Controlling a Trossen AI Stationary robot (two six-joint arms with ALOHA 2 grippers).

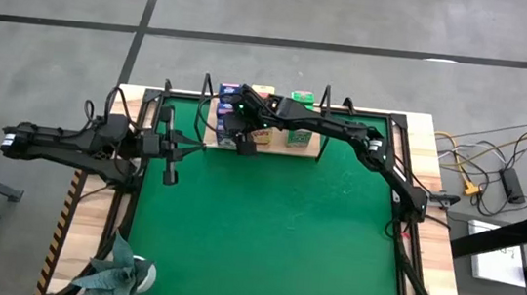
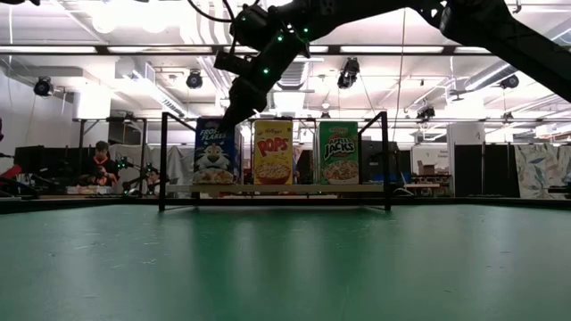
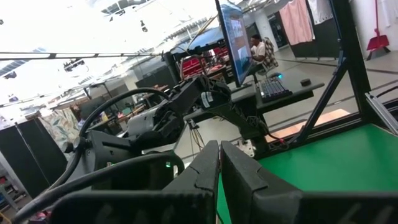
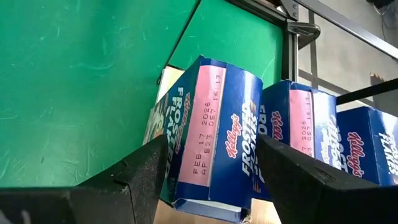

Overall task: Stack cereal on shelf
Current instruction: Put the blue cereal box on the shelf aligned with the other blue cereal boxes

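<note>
The shelf (image 1: 312, 151) is a light wooden board with black wire uprights at the mat's far edge. It also shows in the low view (image 2: 285, 188). Blue (image 2: 215, 152), yellow (image 2: 273, 152) and green (image 2: 338, 152) cereal boxes stand upright on it, with more boxes behind them. My right gripper (image 4: 211, 146) is open above the shelf's left end. Its fingers stand on either side of the top of the front blue box (image 4: 211, 124), and two more blue boxes (image 4: 298, 124) stand behind that one. My left gripper (image 3: 221, 180) is shut and empty over the mat's left edge (image 1: 171, 169). My right gripper comes down from above with one finger (image 4: 143, 174) on each side of the front blue box's top end (image 4: 208, 186). The box stands upright on the shelf. I cannot tell whether the fingers touch it.
The green mat (image 1: 264, 236) covers the table in front of the shelf. A potted plant (image 1: 118, 275) stands at the near left corner. Cables and gear (image 1: 495, 182) lie off the table's right side. A person (image 2: 103, 160) sits in the room beyond.
</note>
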